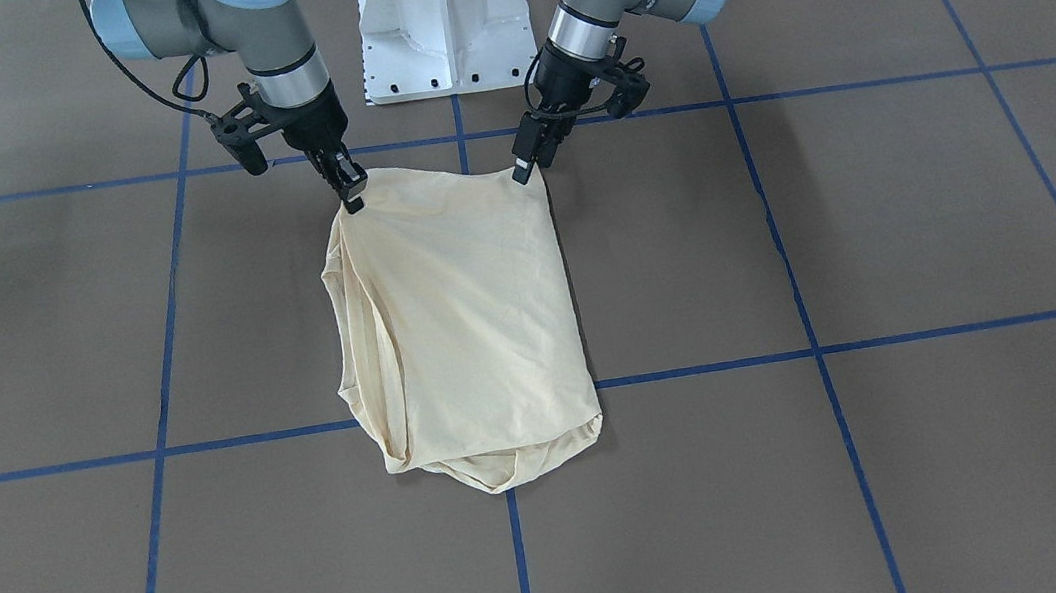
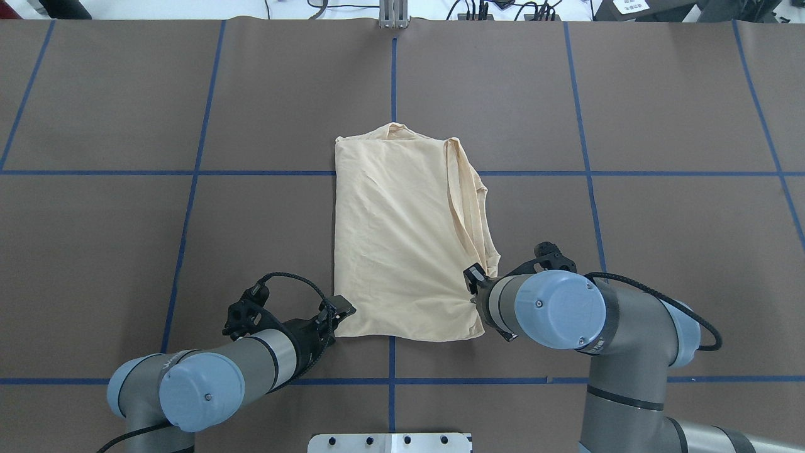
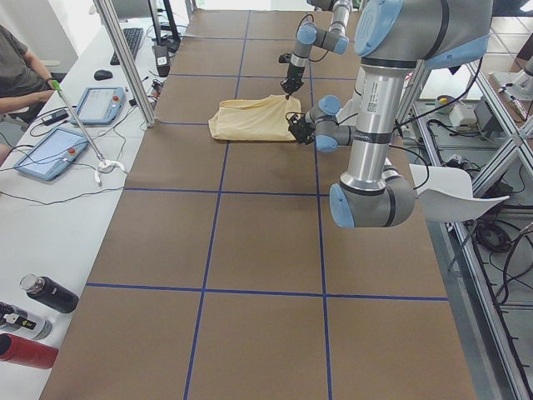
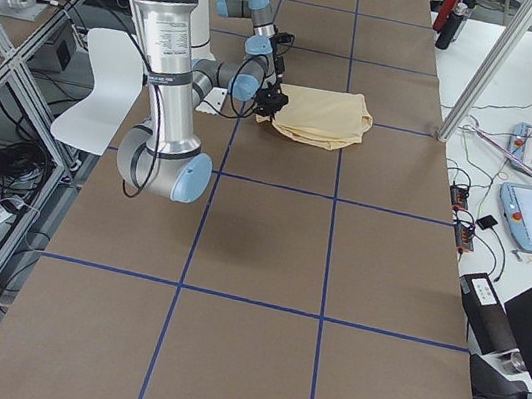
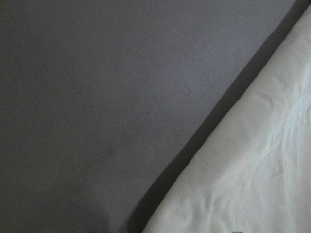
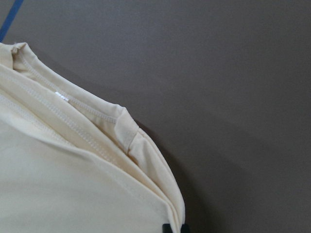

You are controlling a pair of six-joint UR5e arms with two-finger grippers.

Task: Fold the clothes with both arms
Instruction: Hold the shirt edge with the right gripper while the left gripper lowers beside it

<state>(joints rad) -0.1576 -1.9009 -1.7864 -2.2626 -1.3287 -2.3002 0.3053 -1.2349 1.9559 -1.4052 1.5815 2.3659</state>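
Left gripper [image 1: 524, 168] is still open at a near corner of the shirt [image 1: 471, 324], and right gripper looks pinched shut on the other. It lies part-folded in the middle of the table [image 1: 882, 223], with loose layers bunched along the right arm's side. To fold it well, I judge both corners should rise level, with the edge kept taut, and travel together toward the far end. That bunched side could drag or spill out. Tablets [image 3: 52, 152] and bottles [image 3: 50, 294] sit well apart on a side bench.
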